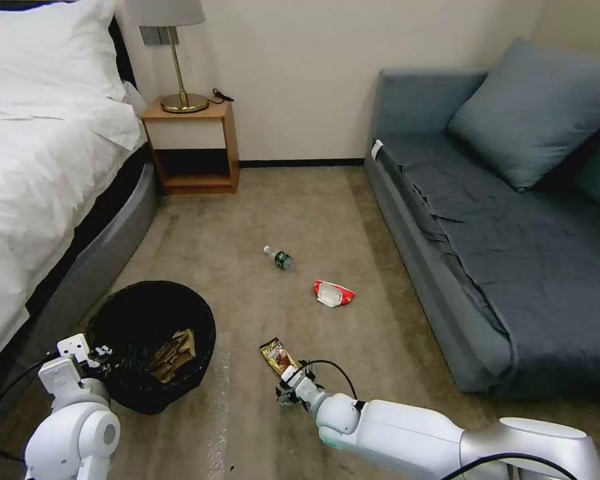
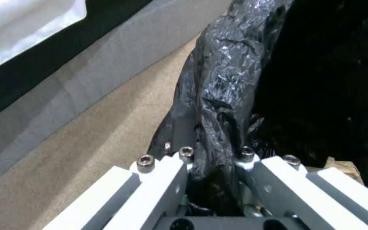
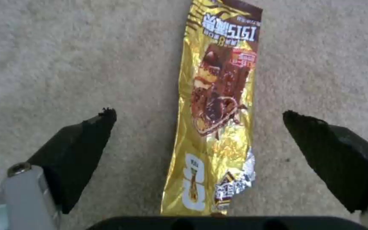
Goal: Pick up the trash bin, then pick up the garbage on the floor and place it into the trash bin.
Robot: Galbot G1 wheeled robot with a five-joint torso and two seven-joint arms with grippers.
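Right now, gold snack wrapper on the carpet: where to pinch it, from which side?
Pinch the gold wrapper across its narrow width at mid-length, coming straight down. It lies flat and long on the carpet, and the open right gripper already straddles it, one fingertip either side. The left gripper holds the trash bin rim.

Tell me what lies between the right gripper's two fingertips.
The gold snack wrapper lies flat on the carpet between the open right gripper's fingertips, untouched by either, as the right wrist view shows.
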